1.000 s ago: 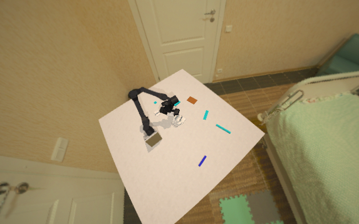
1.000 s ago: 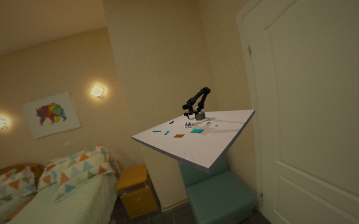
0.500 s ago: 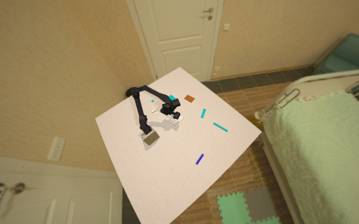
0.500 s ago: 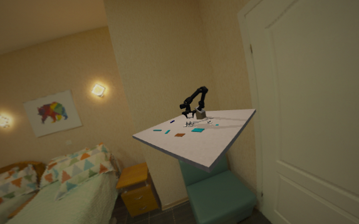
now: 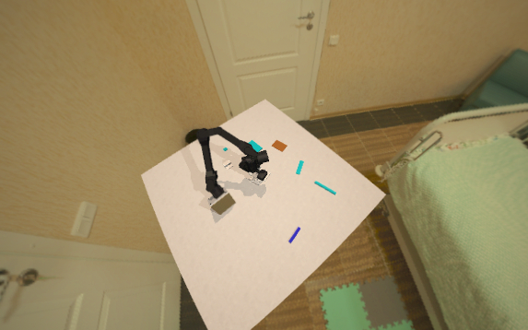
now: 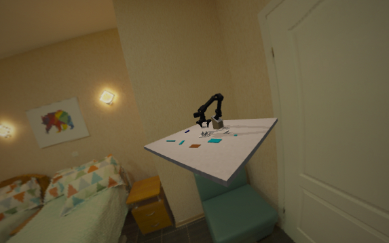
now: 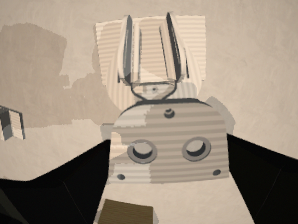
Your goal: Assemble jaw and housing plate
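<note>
My gripper [image 7: 166, 143] [image 6: 204, 126] is shut on the pale housing plate [image 7: 169, 127], its fingers at the plate's two side edges. The plate has two large round holes and hangs above the table. The pale ribbed base [image 7: 199, 35] [image 6: 204, 135] lies beyond and below it, partly covered by the plate in the wrist view. Two long jaws, the left jaw [image 7: 127, 50] and the right jaw [image 7: 173, 52], lie side by side over the base, pointing away from the plate. Their pin ends and the gear teeth are hidden or too small to judge.
A small pale bracket [image 7: 13, 122] [image 5: 228, 164] [image 6: 227, 132] lies near the base. A teal square [image 5: 254, 146] [image 6: 214, 140], an orange plate [image 5: 279, 146] [image 6: 195, 146], teal bars and a blue bar [image 5: 294, 235] lie around. The arm stands on a brown block [image 5: 223, 205].
</note>
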`<state>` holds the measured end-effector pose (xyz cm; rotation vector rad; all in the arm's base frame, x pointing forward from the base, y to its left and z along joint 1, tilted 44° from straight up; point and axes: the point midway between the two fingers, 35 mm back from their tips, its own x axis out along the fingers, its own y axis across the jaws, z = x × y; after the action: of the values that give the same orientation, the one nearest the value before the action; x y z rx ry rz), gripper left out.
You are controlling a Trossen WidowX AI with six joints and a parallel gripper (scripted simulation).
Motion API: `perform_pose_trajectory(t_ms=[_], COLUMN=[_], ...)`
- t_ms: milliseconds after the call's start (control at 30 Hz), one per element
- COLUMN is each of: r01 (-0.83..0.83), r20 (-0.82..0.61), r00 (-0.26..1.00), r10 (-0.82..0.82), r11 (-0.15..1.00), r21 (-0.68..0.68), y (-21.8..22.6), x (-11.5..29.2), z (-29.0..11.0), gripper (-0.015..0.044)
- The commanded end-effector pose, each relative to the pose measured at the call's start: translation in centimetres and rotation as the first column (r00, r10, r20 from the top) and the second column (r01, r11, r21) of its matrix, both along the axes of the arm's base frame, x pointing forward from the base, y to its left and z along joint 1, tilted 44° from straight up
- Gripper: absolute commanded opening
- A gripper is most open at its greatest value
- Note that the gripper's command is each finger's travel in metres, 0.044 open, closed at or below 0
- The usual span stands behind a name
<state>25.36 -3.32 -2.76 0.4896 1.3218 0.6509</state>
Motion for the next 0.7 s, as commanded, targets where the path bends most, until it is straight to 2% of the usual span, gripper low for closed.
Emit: perform_pose_trajectory(t_ms=[0,667], r01=[0.008,0.006], r20=[-0.002,0.000], r00=[1.000,1.000], r10=[-0.008,-0.006], r11=[1.000,1.000], r21=[0.004,0.004], y=[-0.02,0.50], x=[0.07,-0.40], z=[-0.01,0.40], gripper=[0.0351,0.0351])
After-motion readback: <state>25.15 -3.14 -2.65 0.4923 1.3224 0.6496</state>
